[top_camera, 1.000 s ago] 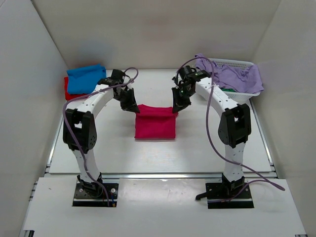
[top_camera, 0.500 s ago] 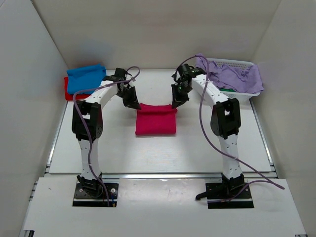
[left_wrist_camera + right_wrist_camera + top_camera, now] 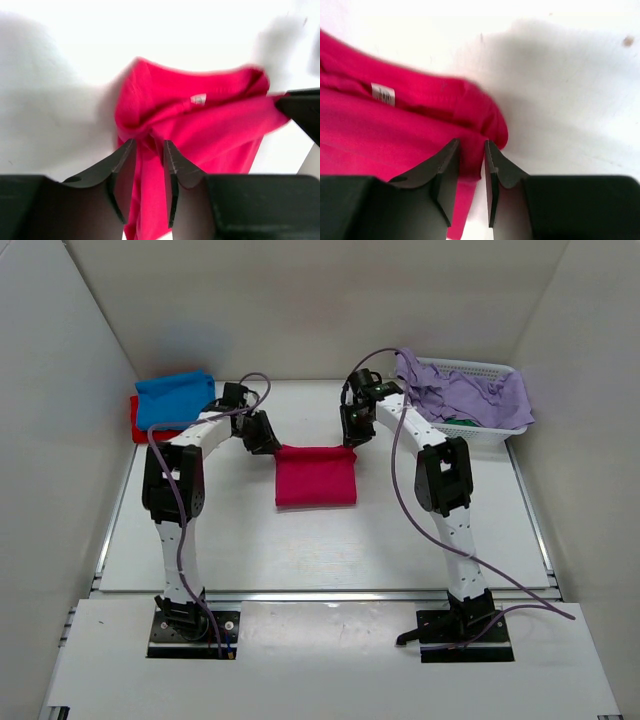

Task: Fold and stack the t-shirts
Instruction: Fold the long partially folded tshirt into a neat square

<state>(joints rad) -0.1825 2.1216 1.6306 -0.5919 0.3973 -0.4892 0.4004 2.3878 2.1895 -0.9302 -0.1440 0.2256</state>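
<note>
Crimson t-shirt (image 3: 315,480) lies folded, left of the basket (image 3: 478,366). Left gripper (image 3: 149,143) and right gripper (image 3: 471,144): jaws parted astride its far corners. The fold looks done. Next: lift both grippers away from it.

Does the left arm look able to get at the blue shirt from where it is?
Probably yes: the blue shirt lies just left of the left claw with only table between, though the claw straddles the pink shirt's corner.

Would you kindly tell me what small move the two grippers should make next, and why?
Probably lift both grippers straight up: the crimson-pink folded cloth t-shirt lies flat, and the left gripper and right gripper stand with jaws parted at its far corners.
</note>
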